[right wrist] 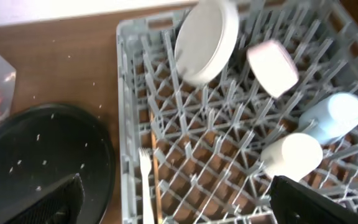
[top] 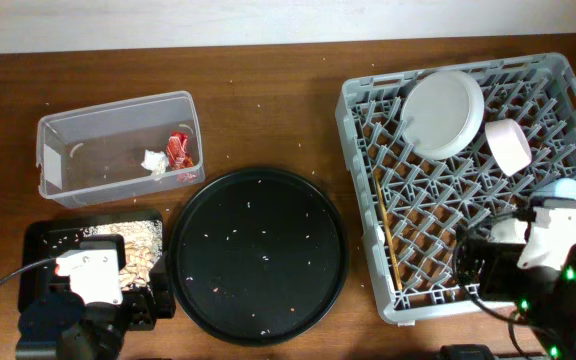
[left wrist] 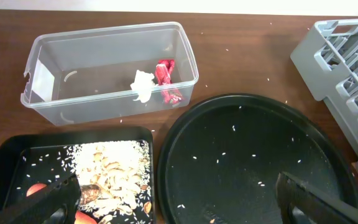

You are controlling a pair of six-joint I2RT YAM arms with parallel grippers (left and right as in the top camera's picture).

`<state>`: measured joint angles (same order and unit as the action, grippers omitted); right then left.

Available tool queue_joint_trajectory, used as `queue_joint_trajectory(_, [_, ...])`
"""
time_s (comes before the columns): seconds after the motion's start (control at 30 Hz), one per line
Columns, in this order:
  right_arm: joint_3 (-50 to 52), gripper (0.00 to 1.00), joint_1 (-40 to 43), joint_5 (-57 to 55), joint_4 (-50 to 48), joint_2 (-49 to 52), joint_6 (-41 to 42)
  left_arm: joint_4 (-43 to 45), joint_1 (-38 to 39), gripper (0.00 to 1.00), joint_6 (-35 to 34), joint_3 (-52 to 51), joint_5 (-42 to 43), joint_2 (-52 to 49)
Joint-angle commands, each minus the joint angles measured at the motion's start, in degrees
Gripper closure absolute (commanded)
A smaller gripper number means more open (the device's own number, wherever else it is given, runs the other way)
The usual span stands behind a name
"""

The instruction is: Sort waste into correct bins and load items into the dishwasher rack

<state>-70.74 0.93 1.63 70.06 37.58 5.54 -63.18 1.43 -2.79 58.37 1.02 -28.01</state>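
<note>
Dishwasher rack [top: 354, 130]: grey, square, peg-floored grid

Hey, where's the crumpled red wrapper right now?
In the overhead view the red wrapper lies inside the clear tub at the table's upper left. It sits near the tub's right end, right beside the white tissue wad.

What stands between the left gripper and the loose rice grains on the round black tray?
Nothing visible does. The left gripper hangs open to the left of the round black tray, and the rice grains lie uncovered on its surface.
</note>
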Motion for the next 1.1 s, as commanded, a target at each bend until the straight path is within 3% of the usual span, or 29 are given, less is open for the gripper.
queue_joint_trajectory(0.0, [3.61, 0.02, -3.61, -3.58, -4.22, -7.48, -0.92, 0.09, -0.22, 0.01, -0.22, -0.26, -0.81, 0.13])
queue_joint_trajectory(0.3, [29.38, 0.02, -6.97, -5.49, -30.42, -28.57, -3.63, 0.09, -0.22, 0.01, -0.22, -0.26, -0.81, 0.13])
queue_joint_trajectory(0.43, [45.42, 0.02, -6.97, -4.76, -48.04, -37.07, -3.61, 0.07, -0.22, 0.01, -0.22, -0.26, -0.83, 0.13])
queue_joint_trajectory(0.57, [52.96, 0.02, -6.97, -5.11, -58.82, -37.38, -3.63, 0.07, -0.22, 0.01, -0.22, -0.26, -0.81, 0.13])
queue_joint_trajectory(0.73, [60.04, 0.02, -6.95, -7.37, -66.10, -37.38, -3.63, 0.07, -0.22, 0.01, -0.22, -0.26, -0.81, 0.13])
queue_joint_trajectory(1.07, [70.42, 0.02, -6.91, -6.78, -65.66, -37.40, -3.61, 0.07, -0.22, 0.01, -0.22, -0.26, -0.81, 0.13])
